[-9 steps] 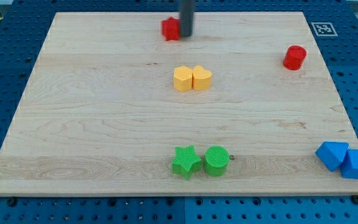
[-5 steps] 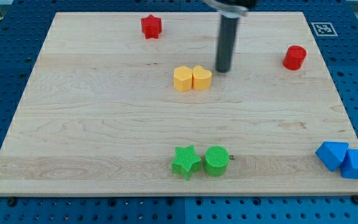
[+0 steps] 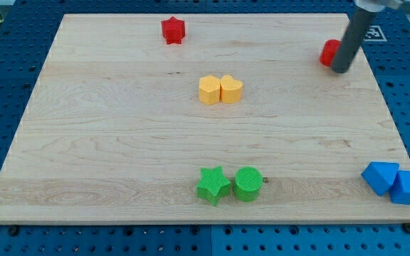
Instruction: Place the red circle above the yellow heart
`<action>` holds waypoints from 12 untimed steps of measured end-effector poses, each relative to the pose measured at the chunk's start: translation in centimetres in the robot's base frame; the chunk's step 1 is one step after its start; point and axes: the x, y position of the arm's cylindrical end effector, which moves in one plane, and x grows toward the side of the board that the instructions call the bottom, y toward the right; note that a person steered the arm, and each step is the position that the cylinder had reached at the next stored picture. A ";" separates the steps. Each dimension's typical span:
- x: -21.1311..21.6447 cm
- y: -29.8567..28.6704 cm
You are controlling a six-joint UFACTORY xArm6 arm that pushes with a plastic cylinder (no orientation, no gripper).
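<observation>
Red circle (image 3: 329,52) touching my tip (image 3: 341,70), view's left.

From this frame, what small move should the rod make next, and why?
Probably a short push toward the view's left. My tip sits on the right side of the red circle, apparently touching it, and the yellow heart lies far to the left, slightly lower, so the circle must travel left to end above it.
</observation>
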 end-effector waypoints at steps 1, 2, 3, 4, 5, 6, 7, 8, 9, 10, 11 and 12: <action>0.6 2.2; 2.9 10.3; 1.8 12.2; -1.3 9.2; -3.7 3.4; -4.1 -4.5; -5.2 -9.0; -4.9 -8.4; -2.4 -8.0; -3.3 -10.1; -6.4 -14.1; -7.6 -15.7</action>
